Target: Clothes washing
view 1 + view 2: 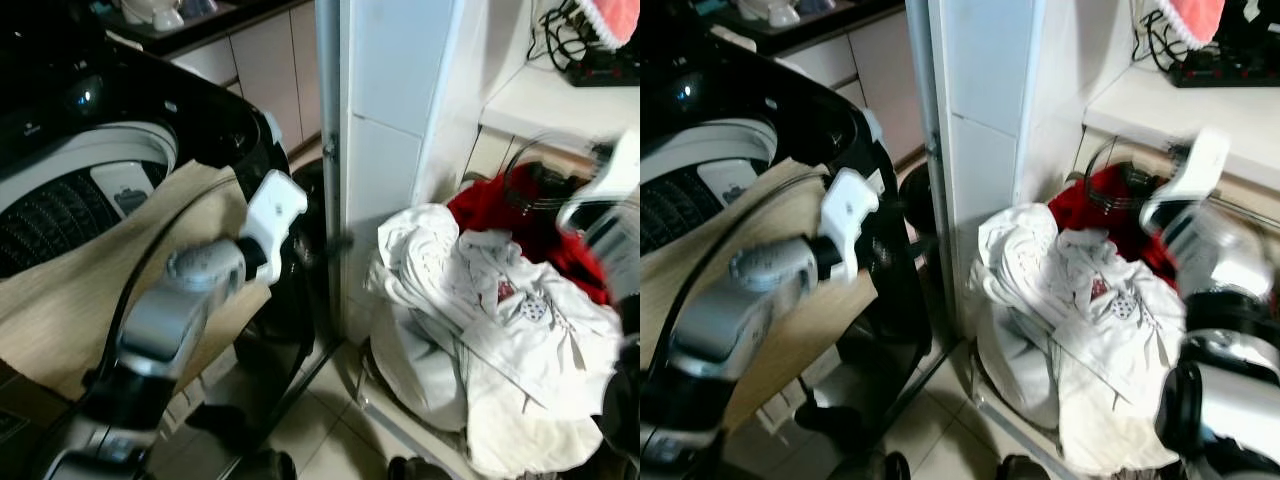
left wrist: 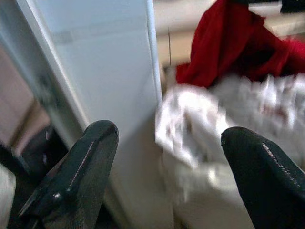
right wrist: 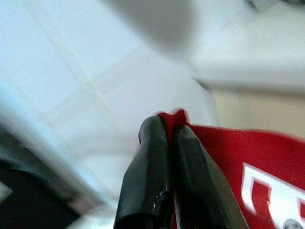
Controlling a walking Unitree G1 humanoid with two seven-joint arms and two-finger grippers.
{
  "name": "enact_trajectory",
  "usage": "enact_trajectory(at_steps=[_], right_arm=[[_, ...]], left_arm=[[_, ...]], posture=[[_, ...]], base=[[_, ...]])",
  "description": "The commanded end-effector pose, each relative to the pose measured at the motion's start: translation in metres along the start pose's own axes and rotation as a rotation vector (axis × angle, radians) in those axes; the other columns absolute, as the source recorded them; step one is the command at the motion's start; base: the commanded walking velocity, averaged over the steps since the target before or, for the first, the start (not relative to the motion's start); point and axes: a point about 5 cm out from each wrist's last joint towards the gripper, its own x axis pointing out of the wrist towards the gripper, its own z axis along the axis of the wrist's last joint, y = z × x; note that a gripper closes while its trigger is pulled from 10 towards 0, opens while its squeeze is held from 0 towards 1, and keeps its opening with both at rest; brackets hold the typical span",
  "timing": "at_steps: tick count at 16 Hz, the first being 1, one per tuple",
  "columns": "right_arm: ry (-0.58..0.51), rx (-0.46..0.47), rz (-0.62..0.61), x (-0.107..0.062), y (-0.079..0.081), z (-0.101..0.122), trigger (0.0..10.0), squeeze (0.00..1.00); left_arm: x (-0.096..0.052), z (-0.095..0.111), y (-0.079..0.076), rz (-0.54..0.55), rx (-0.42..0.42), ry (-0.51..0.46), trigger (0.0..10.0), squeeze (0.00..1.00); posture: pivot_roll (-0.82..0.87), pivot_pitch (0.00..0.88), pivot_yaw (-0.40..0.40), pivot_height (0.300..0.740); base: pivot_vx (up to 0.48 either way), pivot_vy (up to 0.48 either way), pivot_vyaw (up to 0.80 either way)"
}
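Silver and close to the lens, the left arm rises from 7 o'clock of the left eye view toward the middle, and the left gripper (image 2: 164,167) at its end has its two black fingers spread wide with nothing between them, aimed at the white tiled pillar (image 1: 385,150) and the laundry beyond it. At 9 o'clock stands the black top-loading washing machine (image 1: 90,150) with its lid up and drum showing, a beige cloth (image 1: 90,290) draped over its front edge. At 3 to 5 o'clock lies the heap of clothes in a laundry basket (image 1: 400,420): crumpled white garments (image 1: 480,300) on top and a red garment (image 1: 510,215) behind them at about 2 o'clock. The right gripper (image 3: 167,157) is over that red garment, its fingers pressed together on a small peak of red fabric, while the arm itself is blurred at 3 o'clock. These clothes look light, limp and easily tangled; a pinch will probably lift one corner while the rest trails and drags neighbours along. I judge the best hold is on a raised fold or bunched ridge, taken deep enough that the thin cloth does not slide out. The white pieces seem intertwined, so a high lift may be needed to free one.
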Motion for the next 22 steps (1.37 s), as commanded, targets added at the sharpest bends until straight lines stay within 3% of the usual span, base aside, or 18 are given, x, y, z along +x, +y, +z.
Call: enact_trajectory(at_steps=[1, 3, 4, 5, 6, 7, 9, 13, 14, 15, 18, 22], right_arm=[[-0.054, -0.016, 0.111, -0.006, 0.018, 0.03, 0.0, 0.0], [-0.093, -0.099, 0.349, -0.023, 0.062, 0.073, 0.0, 0.0], [-0.126, -0.086, 0.427, -0.029, 0.077, 0.087, 0.0, 0.0], [-0.183, -0.071, 0.577, -0.047, 0.104, 0.11, 0.0, 0.0], [-0.184, -0.098, 0.647, -0.059, 0.116, 0.117, 0.0, 0.0], [-0.172, -0.116, 0.706, -0.067, 0.125, 0.116, 0.0, 0.0], [-0.151, -0.107, 0.732, -0.071, 0.127, 0.11, 0.0, 0.0], [-0.109, -0.025, 0.787, -0.073, 0.146, 0.096, 0.0, 0.0], [-0.095, -0.008, 0.804, -0.072, 0.153, 0.091, 0.0, 0.0], [-0.086, 0.015, 0.814, -0.071, 0.16, 0.088, 0.0, 0.0], [-0.071, 0.038, 0.845, -0.073, 0.17, 0.085, 0.0, 0.0], [-0.063, 0.059, 0.844, -0.074, 0.173, 0.083, 0.0, 0.0]], left_arm=[[0.0, 0.016, 0.004, 0.007, 0.012, -0.081, 10.0, 0.0], [0.007, 0.045, 0.005, 0.003, 0.001, -0.231, 10.0, 0.0], [0.009, 0.053, 0.006, 0.006, -0.033, -0.261, 10.0, 0.0], [0.013, 0.071, 0.004, -0.026, -0.103, -0.326, 10.0, 0.61], [0.014, 0.088, 0.003, -0.048, -0.122, -0.404, 10.0, 1.0], [0.015, 0.101, 0.003, -0.061, -0.141, -0.463, 10.0, 1.0], [0.017, 0.11, -0.002, -0.112, -0.163, -0.483, 10.0, 1.0], [0.032, 0.111, -0.02, -0.213, -0.273, -0.488, 10.0, 1.0], [0.038, 0.103, -0.032, -0.274, -0.337, -0.472, 10.0, 0.38], [0.042, 0.094, -0.045, -0.344, -0.401, -0.452, 10.0, 0.0], [0.055, 0.071, -0.057, -0.291, -0.377, -0.376, 10.0, 0.0], [0.059, 0.065, -0.055, -0.244, -0.348, -0.361, 10.0, 0.0]], posture=[[-0.08, 0.0, 0.075, 0.74], [-0.09, 0.0, 0.07, 0.74], [-0.1, 0.0, 0.066, 0.74], [-0.1, 0.0, 0.061, 0.74], [-0.1, 0.0, 0.057, 0.74], [-0.11, 0.0, 0.057, 0.74], [-0.11, 0.0, 0.053, 0.74], [-0.1, 0.0, 0.049, 0.74], [-0.11, 0.0, 0.049, 0.74], [-0.11, 0.0, 0.049, 0.74], [-0.11, 0.0, 0.043, 0.74], [-0.11, 0.0, 0.045, 0.74]], base=[[0.0, 0.0, 0.0], [0.0, 0.0, 0.0], [0.0, 0.0, 0.0], [0.0, 0.0, 0.0], [0.0, 0.0, 0.0], [0.0, 0.0, 0.0], [0.0, 0.0, 0.0], [0.0, 0.0, 0.0], [0.0, 0.0, 0.0], [0.0, 0.0, 0.0], [0.0, 0.0, 0.0], [0.0, 0.0, 0.0]])
